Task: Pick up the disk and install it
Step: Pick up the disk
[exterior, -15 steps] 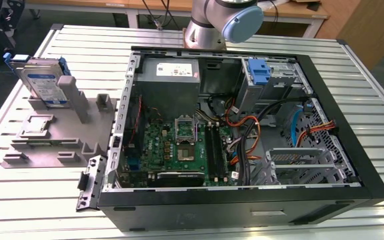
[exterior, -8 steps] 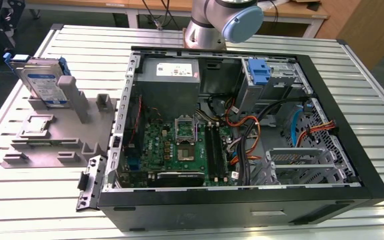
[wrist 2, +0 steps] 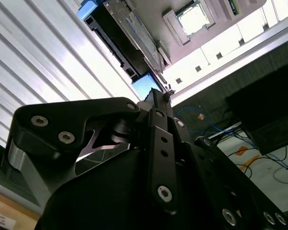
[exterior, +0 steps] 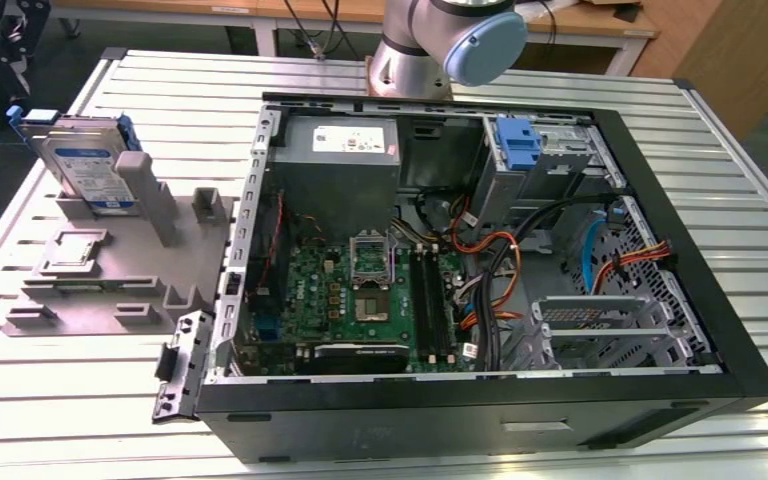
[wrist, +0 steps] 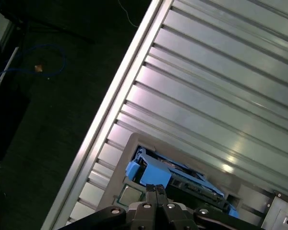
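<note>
The disk (exterior: 87, 163) stands on edge in a grey holder (exterior: 104, 275) at the exterior view's left, beside the open computer case (exterior: 491, 400). It is silver-grey with a white-and-blue label and a blue frame. In both wrist views the disk (wrist: 156, 173) (wrist 2: 129, 36) lies straight beyond my gripper (wrist: 156, 190) (wrist 2: 158, 96). The black fingertips are pressed together with nothing between them, and a gap separates them from the disk.
The case holds a motherboard (exterior: 357, 290), a grey metal box with a white sticker (exterior: 344, 150), loose cables and a drive bay with a blue latch (exterior: 518, 140). A processor (exterior: 77, 245) sits in the holder. The slatted metal table (wrist: 221, 86) ends near the holder, with dark floor beyond.
</note>
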Tool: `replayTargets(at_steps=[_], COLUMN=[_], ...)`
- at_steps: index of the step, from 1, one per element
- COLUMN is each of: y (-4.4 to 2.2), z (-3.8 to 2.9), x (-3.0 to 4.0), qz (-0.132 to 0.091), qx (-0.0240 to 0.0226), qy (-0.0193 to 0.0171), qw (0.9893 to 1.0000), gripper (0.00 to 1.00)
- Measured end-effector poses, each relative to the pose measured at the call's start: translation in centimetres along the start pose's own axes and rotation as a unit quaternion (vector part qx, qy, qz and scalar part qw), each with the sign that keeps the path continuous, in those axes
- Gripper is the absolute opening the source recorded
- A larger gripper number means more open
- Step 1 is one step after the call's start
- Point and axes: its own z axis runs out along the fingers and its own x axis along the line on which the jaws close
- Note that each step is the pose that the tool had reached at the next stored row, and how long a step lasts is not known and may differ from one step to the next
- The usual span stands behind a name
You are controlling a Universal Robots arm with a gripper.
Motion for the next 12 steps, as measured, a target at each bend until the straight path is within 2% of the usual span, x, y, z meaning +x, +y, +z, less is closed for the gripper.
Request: replayTargets(at_steps=[12], y=[0.0], z=[0.0], x=[0.0], qz=[-0.014], qx=[0.0], qy=[0.0006], qw=[0.9999], gripper=[0.1])
